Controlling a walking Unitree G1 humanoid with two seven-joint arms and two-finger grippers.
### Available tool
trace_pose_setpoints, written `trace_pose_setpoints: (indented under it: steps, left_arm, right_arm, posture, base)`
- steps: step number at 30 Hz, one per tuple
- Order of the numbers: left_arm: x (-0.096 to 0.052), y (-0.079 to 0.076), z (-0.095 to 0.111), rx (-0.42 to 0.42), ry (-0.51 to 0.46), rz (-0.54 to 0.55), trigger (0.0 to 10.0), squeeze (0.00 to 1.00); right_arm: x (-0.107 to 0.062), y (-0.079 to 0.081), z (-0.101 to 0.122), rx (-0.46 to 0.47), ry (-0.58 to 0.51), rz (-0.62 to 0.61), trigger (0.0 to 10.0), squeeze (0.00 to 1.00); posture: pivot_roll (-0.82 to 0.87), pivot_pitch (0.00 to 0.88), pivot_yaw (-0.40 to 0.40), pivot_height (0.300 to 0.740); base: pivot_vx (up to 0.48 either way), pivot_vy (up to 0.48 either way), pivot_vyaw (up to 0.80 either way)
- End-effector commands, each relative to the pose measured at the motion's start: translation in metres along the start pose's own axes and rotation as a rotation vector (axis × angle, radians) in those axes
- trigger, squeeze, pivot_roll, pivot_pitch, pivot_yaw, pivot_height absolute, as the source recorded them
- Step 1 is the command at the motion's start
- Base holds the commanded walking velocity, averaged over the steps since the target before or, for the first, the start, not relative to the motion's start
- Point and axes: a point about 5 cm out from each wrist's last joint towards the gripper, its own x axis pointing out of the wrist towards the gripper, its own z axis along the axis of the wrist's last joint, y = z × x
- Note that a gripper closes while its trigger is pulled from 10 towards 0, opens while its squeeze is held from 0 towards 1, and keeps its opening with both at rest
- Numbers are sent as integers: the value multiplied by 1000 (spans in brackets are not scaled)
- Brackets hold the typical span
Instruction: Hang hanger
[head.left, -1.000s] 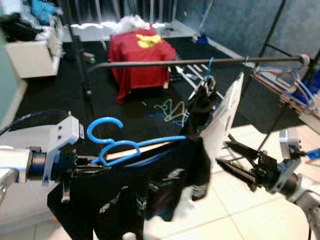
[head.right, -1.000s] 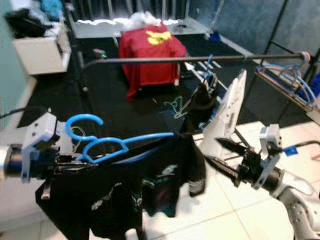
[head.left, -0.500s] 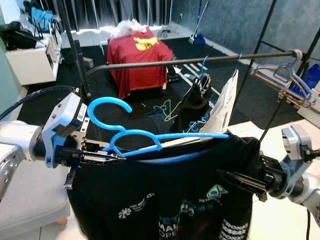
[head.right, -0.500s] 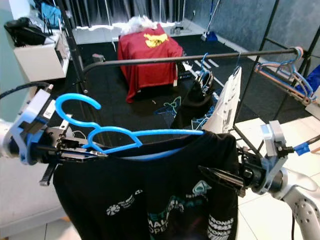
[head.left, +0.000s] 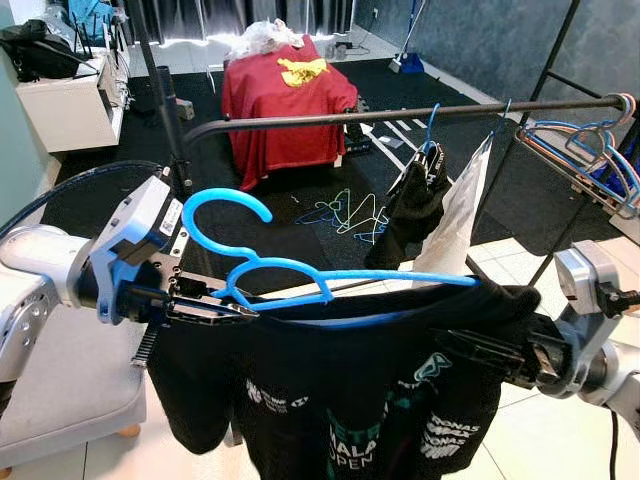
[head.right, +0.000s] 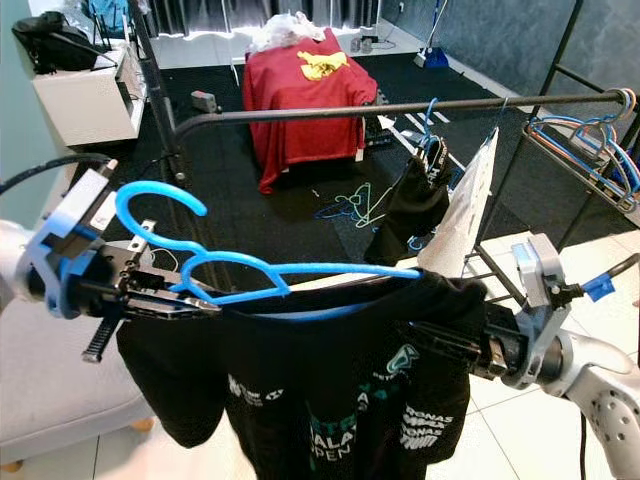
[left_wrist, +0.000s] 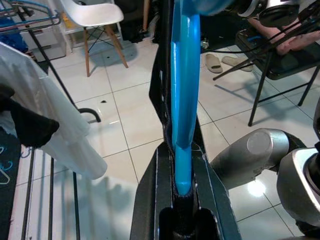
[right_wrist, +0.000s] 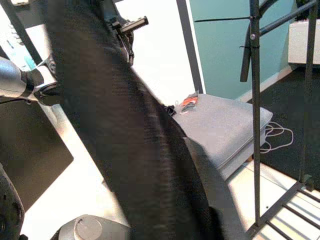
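With our left gripper (head.left: 215, 308) clenched on the blue hanger (head.left: 300, 280) and our right gripper (head.left: 480, 352) pinching its black T-shirt (head.left: 350, 400), below the rail (head.left: 400, 113), we should lift its hook level over it.

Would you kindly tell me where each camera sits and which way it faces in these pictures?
Left eye view: on the head, looking forward and down at the blue hanger carrying a black T-shirt; both arms show, left end effector and right end effector.
Right eye view: the same head camera's other eye, same scene, clothes rail beyond.
Left wrist view: along the left fingers, shut on the hanger.
Right wrist view: along the right arm, into the black cloth.
Shared: both wrist views show the T-shirt.
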Motion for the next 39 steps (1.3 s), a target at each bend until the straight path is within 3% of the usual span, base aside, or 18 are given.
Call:
trace_pose_setpoints:
  steps: [1, 3, 5, 6, 8, 9, 10, 13, 17, 20, 21, 25, 26, 28, 35, 38, 39]
  left_arm:
    - [-13, 2, -7, -6, 75, 29, 10000, 0]
    - [-13, 2, -7, -6, 75, 29, 10000, 0]
    - [-27, 4, -21, -26, 186, 86, 10000, 0]
    - [-27, 4, -21, -26, 186, 86, 10000, 0]
    - [-40, 5, -38, -44, 340, 128, 10000, 0]
    - [-40, 5, -38, -44, 340, 128, 10000, 0]
    - [-43, 4, -45, -42, 416, 133, 10000, 0]
    - [-48, 4, -54, -42, 490, 147, 10000, 0]
    - [-56, 4, -56, -50, 504, 168, 10000, 0]
    - [-82, 7, -40, -73, 383, 251, 10000, 0]
    - [-82, 7, -40, -73, 383, 251, 10000, 0]
    - [-109, 4, -42, -121, 266, 362, 10000, 0]
    - [-109, 4, -42, -121, 266, 362, 10000, 0]
    - [-112, 4, -45, -141, 169, 405, 10000, 0]
    - [-112, 4, -45, -146, 133, 415, 10000, 0]
    - [-108, 3, -53, -159, 113, 432, 10000, 0]
    - [-101, 4, -57, -163, 65, 440, 10000, 0]
  right_arm:
    - [-6, 3, 10, -23, -17, -19, 0, 0]
    - [-6, 3, 10, -23, -17, -19, 0, 0]
    - [-11, 3, 15, -39, -25, -43, 0, 0]
    - [-11, 3, 15, -39, -25, -43, 0, 0]
    - [-15, 4, 19, -47, -25, -60, 0, 0]
    - [-15, 4, 19, -47, -25, -60, 0, 0]
    - [-15, 4, 20, -47, -25, -64, 0, 0]
    - [-16, 4, 21, -48, -27, -71, 0, 0]
    - [-18, 4, 23, -53, -32, -82, 0, 0]
    - [-30, 5, 28, -71, -46, -137, 0, 0]
    - [-30, 5, 28, -71, -46, -137, 0, 0]
    - [-41, 10, 29, -75, -79, -199, 0, 0]
    - [-41, 10, 29, -75, -79, -199, 0, 0]
    - [-42, 12, 27, -68, -92, -211, 0, 0]
    - [-42, 13, 26, -65, -94, -212, 0, 0]
    - [-38, 13, 23, -55, -109, -207, 0, 0]
    - [-32, 14, 17, -37, -105, -196, 0, 0]
  posture:
    - [135, 0, -9, 740]
    - [135, 0, -9, 740]
    - [133, 0, -8, 740]
    - [133, 0, -8, 740]
    - [133, 0, -8, 740]
    - [133, 0, -8, 740]
    - [133, 0, -8, 740]
    - [132, 0, -9, 740]
    - [130, 0, -10, 740]
    - [124, 0, -8, 740]
    - [124, 0, -8, 740]
    - [121, 0, -3, 740]
    - [121, 0, -3, 740]
    - [121, 0, -2, 740]
    - [121, 0, -2, 740]
    - [116, 0, 0, 740]
    - [115, 0, -1, 740]
  base:
    - [0, 0, 0]
    - [0, 0, 0]
    - [0, 0, 0]
    - [0, 0, 0]
    - [0, 0, 0]
    - [0, 0, 0]
    - [0, 0, 0]
    - [0, 0, 0]
    - [0, 0, 0]
    - [0, 0, 0]
    - [0, 0, 0]
    - [0, 0, 0]
    - [0, 0, 0]
    - [0, 0, 0]
    - [0, 0, 0]
    - [0, 0, 0]
    - [0, 0, 0]
